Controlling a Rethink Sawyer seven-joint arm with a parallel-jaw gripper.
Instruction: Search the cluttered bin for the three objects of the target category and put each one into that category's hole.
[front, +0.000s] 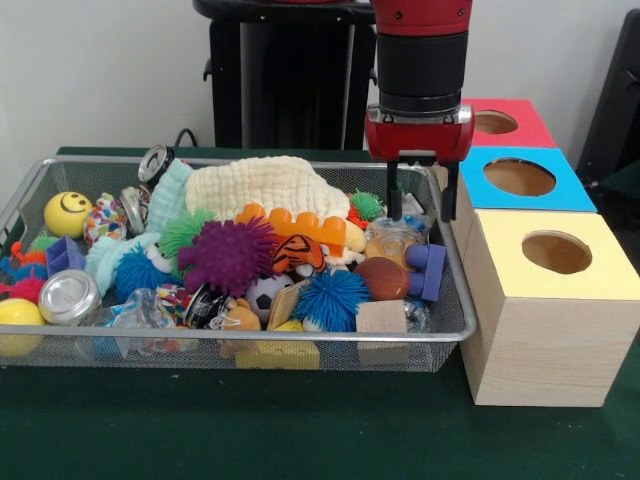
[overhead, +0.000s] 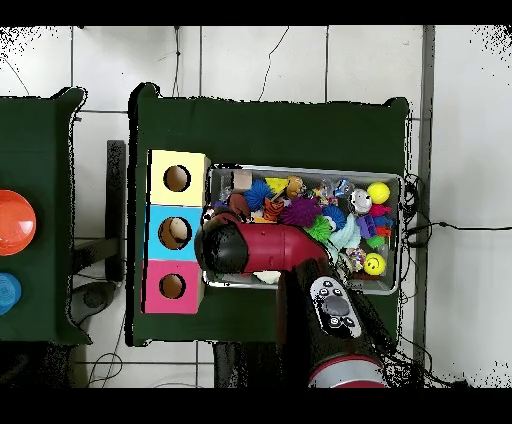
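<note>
A wire mesh bin is packed with toys: a purple spiky ball, a blue spiky ball, a small basketball, a striped tiger toy, an orange toy brick, a wooden block and a cream cloth. My gripper hangs open over the bin's right end, nothing between its fingers. In the overhead view the arm covers the bin's left part and hides the gripper. Three boxes with round holes stand beside the bin: yellow, blue, red.
A yellow smiley ball, silver cans, a green spiky ball and a purple block also lie in the bin. Overhead, the boxes line the bin's left side. Another green table with coloured items stands at far left.
</note>
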